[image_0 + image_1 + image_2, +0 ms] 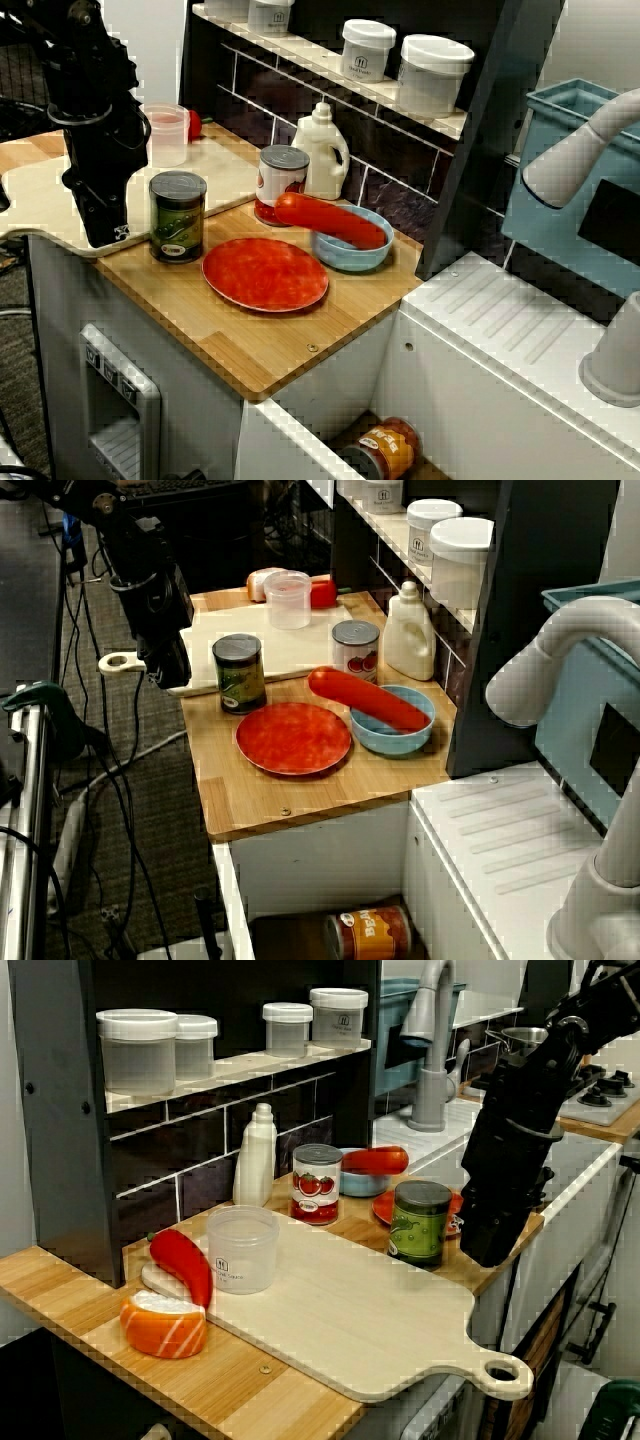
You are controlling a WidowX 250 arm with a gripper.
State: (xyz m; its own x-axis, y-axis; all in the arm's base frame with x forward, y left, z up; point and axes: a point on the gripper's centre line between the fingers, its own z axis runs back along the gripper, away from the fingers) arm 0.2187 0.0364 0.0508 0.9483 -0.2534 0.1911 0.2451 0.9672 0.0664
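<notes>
One black end effector (101, 232) hangs beside a cylindrical green-labelled can (177, 217).

The light wooden table (270, 345) carries a pale cutting board with a looped handle (350, 1310). Just beside the board stands a dark green tin can (177, 215). Near that are a flat red plate (265, 273), a light blue bowl (345, 264), a tomato-labelled tin can (283, 180) and a white plastic bottle (322, 150). An orange-and-white salmon sushi piece (163, 1322) lies at the far end.

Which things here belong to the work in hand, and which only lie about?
In hand: end effector, green can beside it, cutting board.
Lying about: red plate, blue bowl, tomato can, white bottle, plastic cup.
</notes>
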